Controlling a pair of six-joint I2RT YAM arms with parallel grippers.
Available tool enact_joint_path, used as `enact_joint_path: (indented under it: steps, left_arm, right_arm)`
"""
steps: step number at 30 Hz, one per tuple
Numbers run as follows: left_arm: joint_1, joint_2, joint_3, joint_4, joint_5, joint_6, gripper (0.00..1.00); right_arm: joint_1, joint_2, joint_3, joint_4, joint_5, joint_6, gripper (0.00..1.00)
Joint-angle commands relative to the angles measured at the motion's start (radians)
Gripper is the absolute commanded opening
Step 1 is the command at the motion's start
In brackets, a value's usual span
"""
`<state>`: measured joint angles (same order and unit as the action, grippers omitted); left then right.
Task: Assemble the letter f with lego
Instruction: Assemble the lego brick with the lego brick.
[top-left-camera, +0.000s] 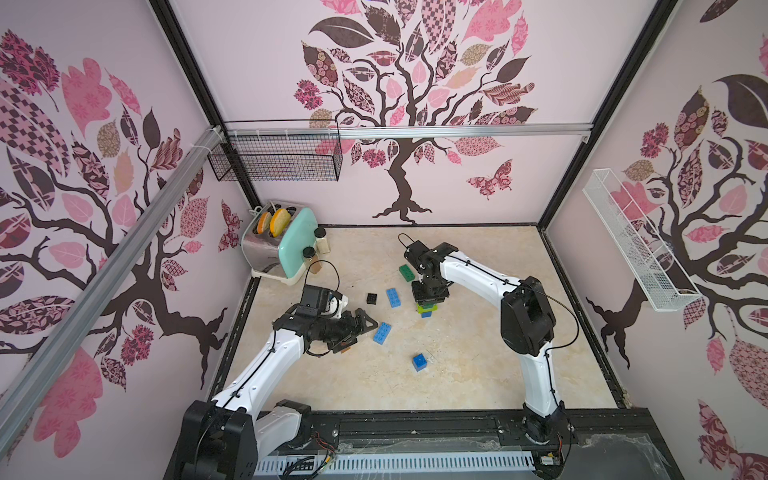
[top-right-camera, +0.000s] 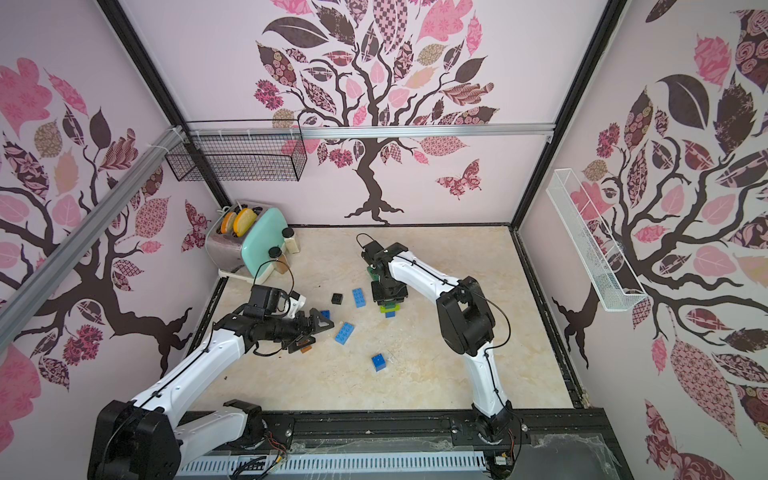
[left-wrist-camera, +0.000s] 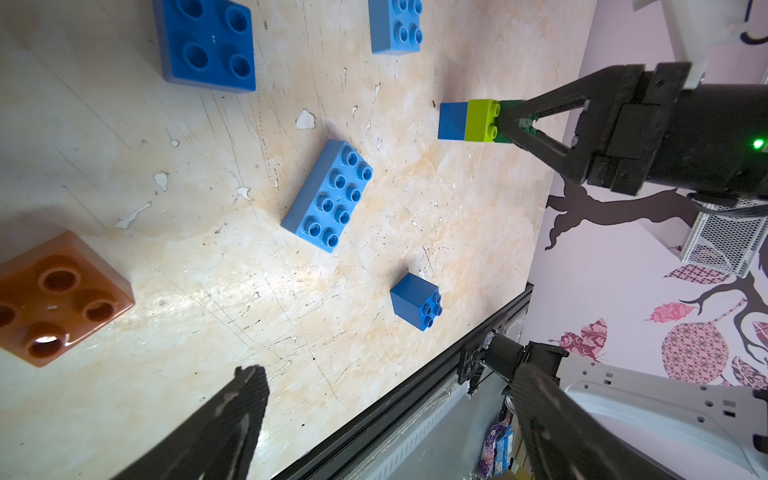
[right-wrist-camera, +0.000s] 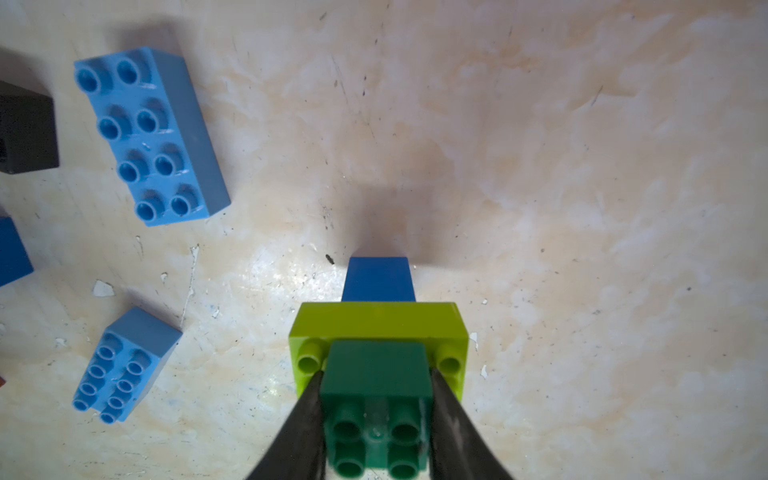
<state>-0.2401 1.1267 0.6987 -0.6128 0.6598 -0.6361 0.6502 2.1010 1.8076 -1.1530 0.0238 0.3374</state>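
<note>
The right end effector (right-wrist-camera: 376, 374) is clenched on a dark green square brick (right-wrist-camera: 376, 409), a finger pressed to each of two opposite sides. That brick sits on a lime green brick (right-wrist-camera: 378, 322), which rests on a blue brick (right-wrist-camera: 379, 278) standing on the worktop (top-left-camera: 478, 374). So a three-brick column stands directly beneath this end effector, and I take it for the start of the letter's stem. The step in hand looks like seating the green piece. The next move calls for a firm downward press, then a release that does not tip the column, whose base is narrower than the lime layer. The left end effector (left-wrist-camera: 388, 374) is released, fingers wide apart with nothing between them. Just ahead of it lies a light blue oblong brick (left-wrist-camera: 328, 195), a likely next piece, with a brown brick (left-wrist-camera: 58, 297) close by its fingers and a flat blue square (left-wrist-camera: 208, 41) farther off. A second light blue oblong (top-left-camera: 394, 297) and a black brick (top-left-camera: 372, 298) lie beside the right end effector, near enough to be nudged. A dark green oblong (top-left-camera: 407, 272) lies behind it, and a small blue cube (top-left-camera: 420, 361) lies well apart. Nothing blocks the column itself.
</note>
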Motion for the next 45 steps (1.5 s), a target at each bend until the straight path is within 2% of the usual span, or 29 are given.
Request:
enact_joint_path:
  steps: [1,5,11,30,39,45]
  left_arm:
    - [0.005,0.002,-0.008,0.019,0.004,0.011,0.96]
    - [0.006,0.007,-0.009,0.020,0.004,0.011,0.96]
    - [0.008,0.011,-0.008,0.021,0.009,0.012,0.96]
    - [0.010,0.013,-0.010,0.024,0.012,0.012,0.96]
    - [0.009,0.013,-0.010,0.024,0.013,0.012,0.96]
    - [0.009,0.012,-0.008,0.024,0.012,0.013,0.96]
  right_arm:
    - [0.000,0.005,0.018,-0.007,0.005,0.011,0.36]
    - [0.001,0.004,0.016,-0.009,0.009,0.008,0.35]
    - [0.002,-0.003,0.019,-0.013,0.008,0.005,0.40]
    - [0.005,-0.012,0.067,-0.036,0.013,-0.001,0.44]
    - [0.007,-0.006,0.064,-0.042,0.012,-0.003,0.41]
    - [0.006,-0.007,0.053,-0.034,0.018,-0.003,0.36]
